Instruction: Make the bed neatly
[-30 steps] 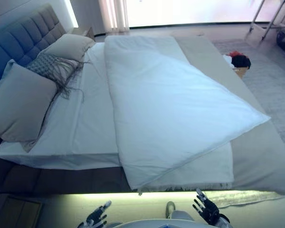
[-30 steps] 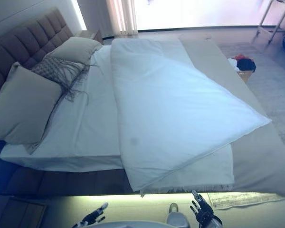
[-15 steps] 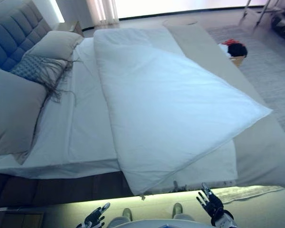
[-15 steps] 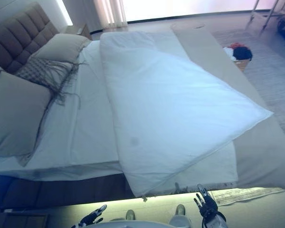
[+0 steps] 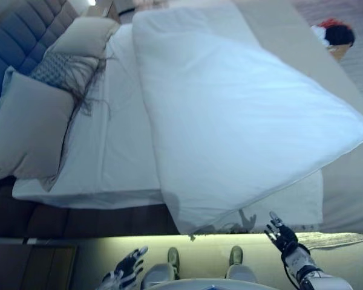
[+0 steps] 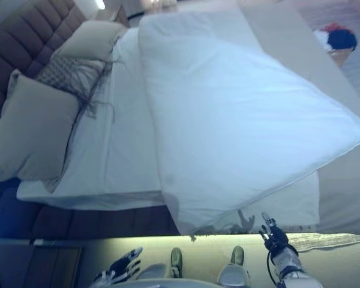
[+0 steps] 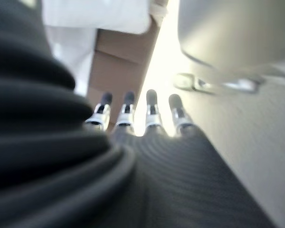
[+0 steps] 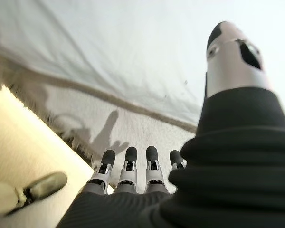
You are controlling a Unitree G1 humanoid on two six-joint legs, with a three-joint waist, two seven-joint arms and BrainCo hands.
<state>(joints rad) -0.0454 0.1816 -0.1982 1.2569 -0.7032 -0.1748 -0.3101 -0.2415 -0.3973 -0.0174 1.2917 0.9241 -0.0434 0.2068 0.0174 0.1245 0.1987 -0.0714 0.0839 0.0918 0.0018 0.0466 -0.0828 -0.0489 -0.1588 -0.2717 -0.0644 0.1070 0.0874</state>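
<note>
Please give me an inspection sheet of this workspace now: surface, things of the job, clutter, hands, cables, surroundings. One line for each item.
Surface: bed with white sheet, grey headboard.
Job's things: white duvet lying askew, one corner hanging over the near edge; three pillows at the head.
Clutter: basket of clothes on the floor beyond the bed.
Hands: left hand open, low, touching nothing; right hand open, near the fringed blanket edge.
Cables: a black one looping along the right forearm near the wrist.
Surroundings: pale floor, lit along the bed base.
</note>
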